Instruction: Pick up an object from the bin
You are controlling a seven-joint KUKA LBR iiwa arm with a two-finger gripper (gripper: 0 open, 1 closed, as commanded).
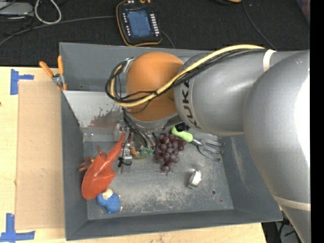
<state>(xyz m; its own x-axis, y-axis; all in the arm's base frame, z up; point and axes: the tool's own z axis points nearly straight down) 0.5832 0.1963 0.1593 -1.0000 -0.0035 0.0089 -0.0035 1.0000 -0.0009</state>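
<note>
My gripper (127, 155) hangs below the orange wrist cover, low over the middle of the bin floor. Just to its left lies an orange-red rubbery lobster-like toy (100, 173), its upper end touching or nearly touching the fingertip area. A bunch of dark purple grapes (168, 151) lies just to the right of the gripper. Nothing shows between the fingers.
A small blue figure (110, 202) lies at the front left of the bin below the orange toy. A green-handled metal fork-like tool (198, 140) sits right of the grapes. A small white-grey piece (194, 177) rests toward the front right. The arm covers the bin's right and back.
</note>
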